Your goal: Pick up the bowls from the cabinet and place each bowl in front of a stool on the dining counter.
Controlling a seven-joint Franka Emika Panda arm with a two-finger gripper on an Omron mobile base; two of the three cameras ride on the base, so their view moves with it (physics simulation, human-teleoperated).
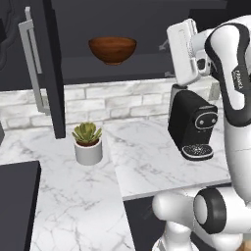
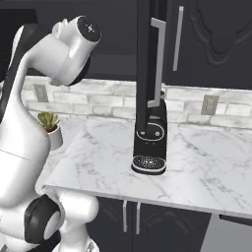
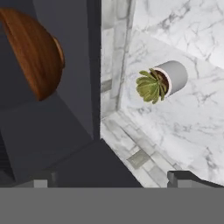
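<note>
A glossy reddish-brown bowl (image 1: 112, 49) sits upright on the dark shelf of the open cabinet (image 1: 122, 73). In the hand view, which is rolled sideways, the bowl (image 3: 33, 54) lies at the upper left against the dark cabinet interior (image 3: 43, 131). My gripper (image 1: 165, 60) hovers at shelf height to the right of the bowl, a clear gap away, pointing toward it. Its fingertips (image 3: 183, 177) stand wide apart, so the gripper (image 3: 111, 180) is open and holds nothing. The dining counter and its stools are out of view.
The cabinet door (image 1: 51, 73) with its metal handle (image 1: 32, 68) hangs open on the left. Below, on the marble wall counter (image 1: 147, 162), stand a small potted succulent (image 1: 88, 142) and a black coffee machine (image 1: 193, 127). A brick backsplash (image 1: 122, 100) runs behind.
</note>
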